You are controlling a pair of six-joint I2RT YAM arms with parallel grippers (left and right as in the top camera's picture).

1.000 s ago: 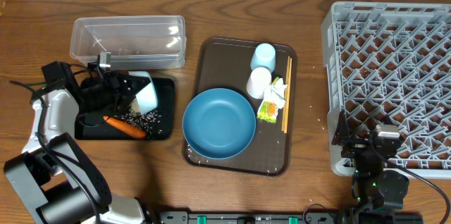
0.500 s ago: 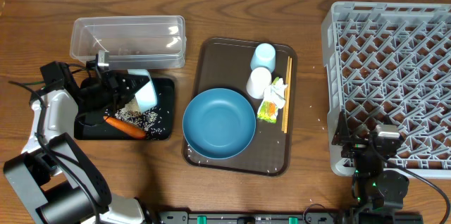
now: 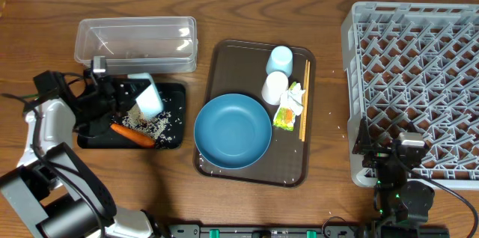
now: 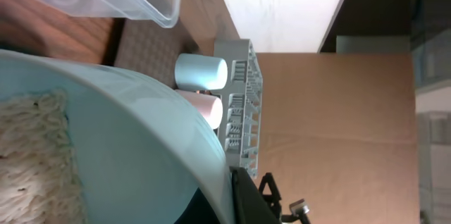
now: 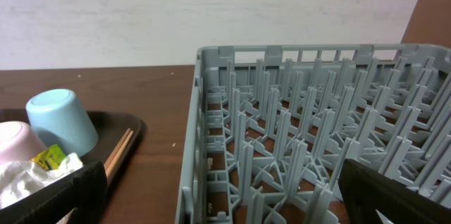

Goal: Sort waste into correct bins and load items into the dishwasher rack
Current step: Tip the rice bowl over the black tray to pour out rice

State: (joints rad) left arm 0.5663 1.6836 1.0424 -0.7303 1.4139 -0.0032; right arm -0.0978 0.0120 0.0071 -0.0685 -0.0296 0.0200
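My left gripper [image 3: 127, 96] is shut on the small pale-blue bowl [image 3: 148, 97] and holds it tipped over the black tray [image 3: 90, 139]. Rice grains [image 3: 152, 124] and the carrot [image 3: 132, 134] lie in that tray. In the left wrist view the bowl [image 4: 120, 139] fills the lower left, with rice [image 4: 28, 153] stuck inside. The blue plate [image 3: 233, 130], pale-blue cup [image 3: 279, 60], whitish-pink cup [image 3: 275, 87], tissue [image 3: 294, 97], wrapper [image 3: 284, 117] and chopsticks [image 3: 304, 107] sit on the brown serving tray [image 3: 224, 55]. My right gripper [image 3: 374, 152] is open and empty at the grey rack's [image 3: 415, 81] front left corner.
The clear tub [image 3: 135, 42] stands just behind the black tray, almost touching it. The right wrist view shows the rack's left wall [image 5: 201, 132], the pale-blue cup [image 5: 60, 129] and the chopsticks [image 5: 120, 150]. I cannot make out the brown food lump.
My left arm has shifted left and tipped the bowl further. More rice now lies on the black tray. The right arm has not moved.
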